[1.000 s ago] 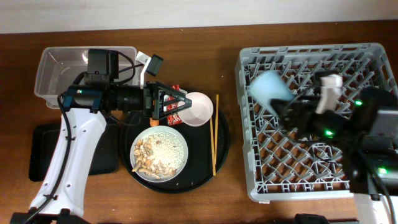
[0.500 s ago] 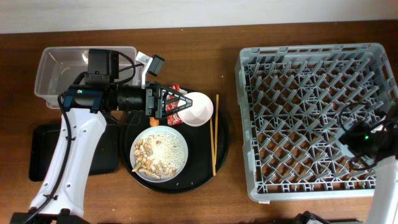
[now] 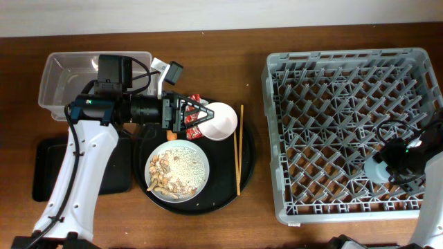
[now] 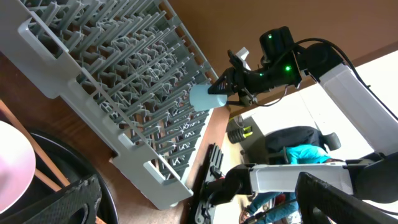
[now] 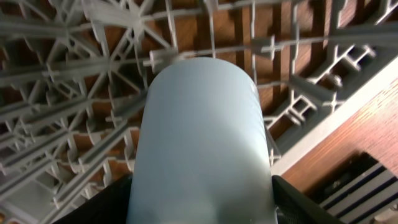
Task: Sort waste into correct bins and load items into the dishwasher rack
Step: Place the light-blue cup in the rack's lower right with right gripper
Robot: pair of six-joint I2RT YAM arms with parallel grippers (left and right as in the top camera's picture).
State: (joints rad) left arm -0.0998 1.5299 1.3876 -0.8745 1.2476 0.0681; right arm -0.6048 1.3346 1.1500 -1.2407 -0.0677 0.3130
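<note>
My right gripper (image 3: 387, 163) is shut on the small light-blue cup (image 3: 376, 169) and holds it over the lower right part of the grey dishwasher rack (image 3: 332, 83). In the right wrist view the cup (image 5: 202, 143) fills the middle between my dark fingers (image 5: 102, 205), above the rack's pegs (image 5: 74, 112). My left gripper (image 3: 203, 117) is open over the red-and-white wrappers (image 3: 191, 122), next to the white bowl (image 3: 219, 121). An orange carrot piece (image 3: 169, 137) lies beside them. The plate (image 3: 177, 170) holds rice scraps. The chopsticks (image 3: 239, 149) lie to its right.
The bowl, plate, wrappers and chopsticks sit on a large round black tray (image 3: 246, 173). A clear tub (image 3: 69, 76) stands at the back left, and a shallow black tray (image 3: 48, 173) lies in front of it. The left wrist view shows the rack (image 4: 124, 81) and the cup (image 4: 208, 96).
My right arm carried the light-blue cup from the rack's upper left across to its lower right. The left arm has not moved.
</note>
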